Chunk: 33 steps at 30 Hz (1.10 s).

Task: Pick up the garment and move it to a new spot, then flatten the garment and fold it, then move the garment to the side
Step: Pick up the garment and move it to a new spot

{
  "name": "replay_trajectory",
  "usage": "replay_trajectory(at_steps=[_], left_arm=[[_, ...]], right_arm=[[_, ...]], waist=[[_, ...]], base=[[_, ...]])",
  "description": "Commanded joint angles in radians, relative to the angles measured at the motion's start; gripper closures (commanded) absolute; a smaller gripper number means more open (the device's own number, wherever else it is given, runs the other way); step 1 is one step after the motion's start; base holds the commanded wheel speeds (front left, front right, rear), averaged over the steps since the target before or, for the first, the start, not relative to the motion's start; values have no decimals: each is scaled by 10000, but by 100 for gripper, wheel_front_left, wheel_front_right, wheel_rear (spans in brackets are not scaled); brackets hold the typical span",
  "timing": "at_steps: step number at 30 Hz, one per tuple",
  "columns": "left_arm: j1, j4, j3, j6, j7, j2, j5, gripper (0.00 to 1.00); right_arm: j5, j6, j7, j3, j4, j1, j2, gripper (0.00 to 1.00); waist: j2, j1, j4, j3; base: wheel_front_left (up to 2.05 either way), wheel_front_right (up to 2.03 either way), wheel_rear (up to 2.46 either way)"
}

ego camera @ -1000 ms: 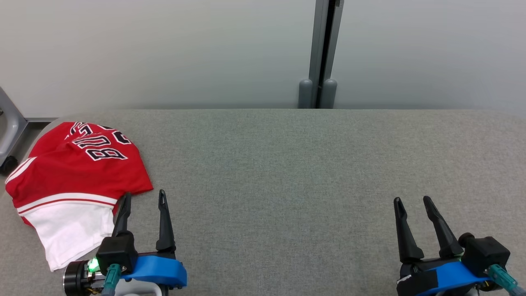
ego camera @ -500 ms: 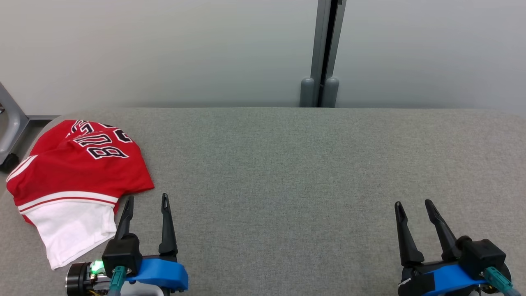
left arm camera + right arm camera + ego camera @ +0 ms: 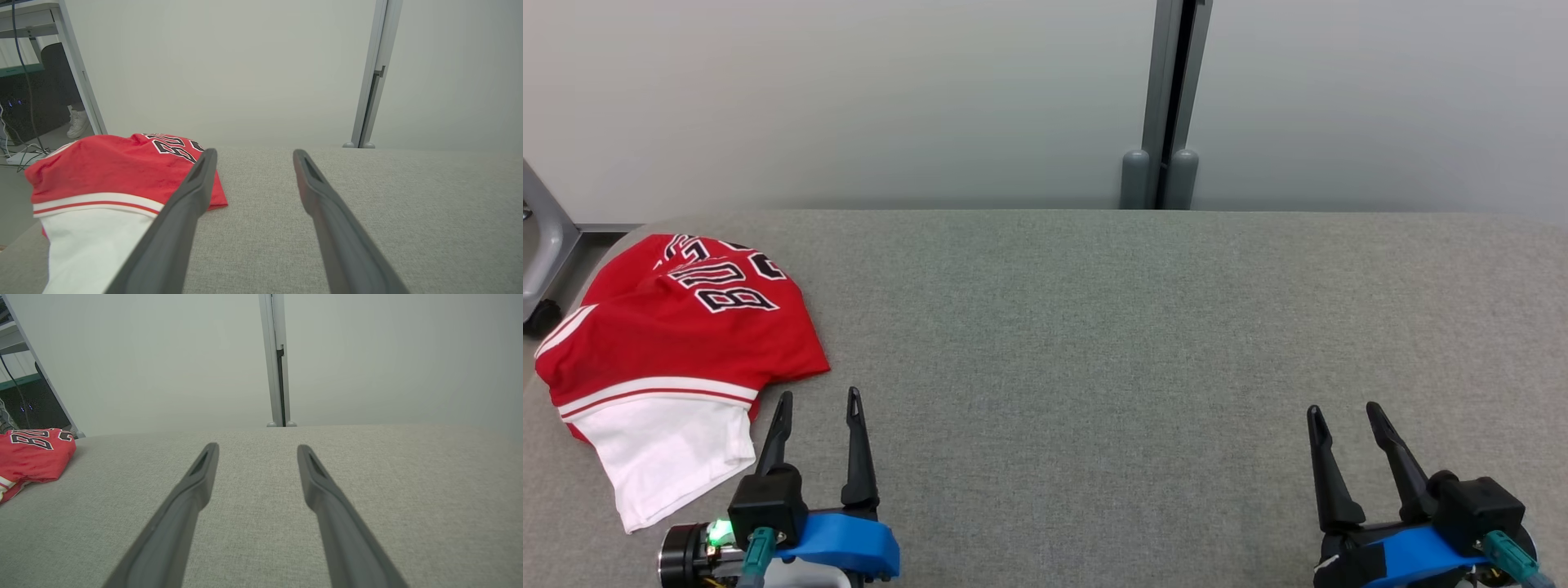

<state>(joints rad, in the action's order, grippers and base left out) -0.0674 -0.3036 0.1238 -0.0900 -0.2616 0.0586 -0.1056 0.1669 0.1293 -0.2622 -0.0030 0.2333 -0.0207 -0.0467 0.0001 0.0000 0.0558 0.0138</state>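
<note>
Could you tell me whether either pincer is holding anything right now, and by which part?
Nothing is held: left pincer and right pincer are both open, and the red jersey lies free.

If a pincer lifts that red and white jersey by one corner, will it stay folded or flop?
Probably flop: the red and white jersey lies in soft, rumpled layers, so they would likely fall open. It looks thin, probably light. Pushed across the grey woven tabletop, it may bunch rather than slide.

Even, soft, bright light, no glare, faint shadows; wrist views bend at edges, all sharp.
</note>
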Motion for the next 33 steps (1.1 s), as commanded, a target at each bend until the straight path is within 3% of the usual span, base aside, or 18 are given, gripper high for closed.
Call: replay_trajectory(at_steps=[1,12,33], left_arm=[[-128,-21,21,-3,-52,5,-36,0],[-310,60,-181,-81,-51,144,1,0],[-187,233,-624,-225,-51,280,-119,0]], right_arm=[[-5,25,-42,-16,-21,-96,-66,0],[-184,25,-40,41,-64,-210,-61,0],[-288,26,-40,160,112,-381,-63,0]], waist=[[-1,0,13,11],[-1,0,624,220],[-1,0,3596,552]], base=[[0,0,0],[0,0,0],[0,0,0]])
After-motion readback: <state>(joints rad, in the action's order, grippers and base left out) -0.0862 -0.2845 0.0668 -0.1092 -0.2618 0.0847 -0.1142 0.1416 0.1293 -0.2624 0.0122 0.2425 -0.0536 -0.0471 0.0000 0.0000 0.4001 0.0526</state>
